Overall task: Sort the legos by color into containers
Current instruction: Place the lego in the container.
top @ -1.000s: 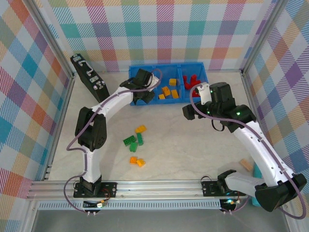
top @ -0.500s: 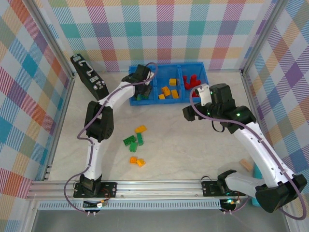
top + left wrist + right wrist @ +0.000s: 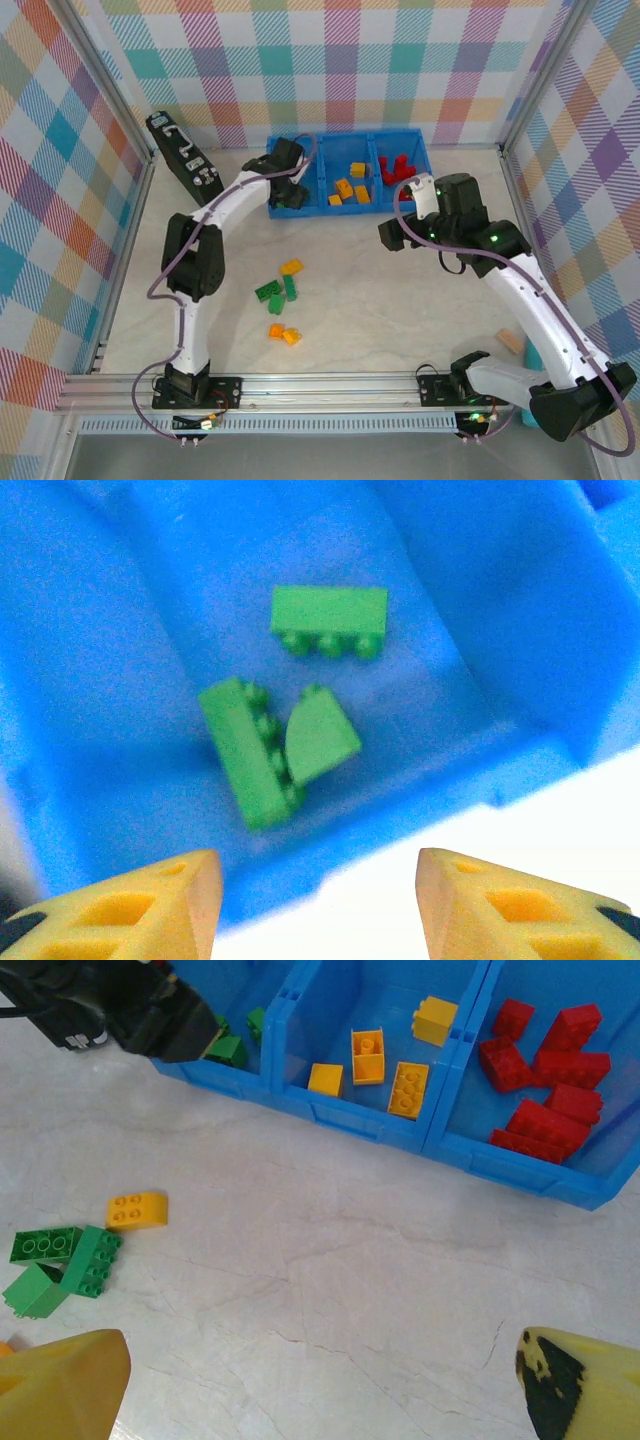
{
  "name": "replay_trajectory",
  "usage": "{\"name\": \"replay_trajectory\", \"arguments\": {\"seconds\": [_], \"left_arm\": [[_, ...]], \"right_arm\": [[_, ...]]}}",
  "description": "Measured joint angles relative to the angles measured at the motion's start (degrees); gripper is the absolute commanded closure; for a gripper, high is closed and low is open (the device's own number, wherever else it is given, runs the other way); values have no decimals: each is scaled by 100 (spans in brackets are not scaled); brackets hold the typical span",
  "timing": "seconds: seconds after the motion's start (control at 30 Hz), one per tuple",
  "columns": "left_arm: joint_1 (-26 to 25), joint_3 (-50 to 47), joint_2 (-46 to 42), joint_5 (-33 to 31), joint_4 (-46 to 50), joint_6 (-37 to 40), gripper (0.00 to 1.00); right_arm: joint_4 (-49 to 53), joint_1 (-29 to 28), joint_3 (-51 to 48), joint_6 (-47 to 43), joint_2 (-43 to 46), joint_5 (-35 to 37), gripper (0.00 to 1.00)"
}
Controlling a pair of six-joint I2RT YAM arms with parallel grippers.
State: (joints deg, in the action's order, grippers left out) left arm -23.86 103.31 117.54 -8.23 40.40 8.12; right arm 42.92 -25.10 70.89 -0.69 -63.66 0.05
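Close in the left wrist view: 3 small green studded plastic bricks [image 3: 330, 620] on the floor of the left compartment of the bright blue rectangular plastic bin [image 3: 150, 600]. 2 of them touching, 1 apart, nearer to the far wall. Left gripper [image 3: 315, 905] above the near wall of this compartment, yellow fingers [image 3: 150, 905] moderately apart, nothing between them.

In the right wrist view, the same green group mostly hidden behind the black body of the left gripper. Instead, clear sight into the 2 other compartments: 4 yellow plastic bricks [image 3: 408, 1090] in the middle one, and red plastic bricks [image 3: 545, 1120] in the right one. About 7 red, but piled close, so exact count not possible. Right gripper [image 3: 320, 1390] above the bare pale table [image 3: 350, 1290], fingers spread wide at the 2 lower corners, holding nothing.

Also there, on the table well apart from the bin: 1 loose yellow brick [image 3: 137, 1210] and 3 loose green bricks [image 3: 90, 1260] lying together just beside it.

Added by the top view: 2 small orange bricks [image 3: 284, 333] nearer to the arm bases, so 6 loose pieces on the table. Also 1 black flat case [image 3: 185, 160] leaning at the left wall and 1 tan wooden block [image 3: 511, 341] at the right edge.
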Motion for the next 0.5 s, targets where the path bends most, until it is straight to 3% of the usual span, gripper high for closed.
{"name": "replay_trajectory", "arguments": {"seconds": [0.27, 0.5], "left_arm": [[-144, -1690, -1694, 328, 610, -1541, 44], [-1001, -2785, -2033, 380, 855, -2734, 44]], "right_arm": [[-2, 0, 0, 20, 11, -127, 1], [-4, 0, -33, 66, 107, -240, 1]]}}
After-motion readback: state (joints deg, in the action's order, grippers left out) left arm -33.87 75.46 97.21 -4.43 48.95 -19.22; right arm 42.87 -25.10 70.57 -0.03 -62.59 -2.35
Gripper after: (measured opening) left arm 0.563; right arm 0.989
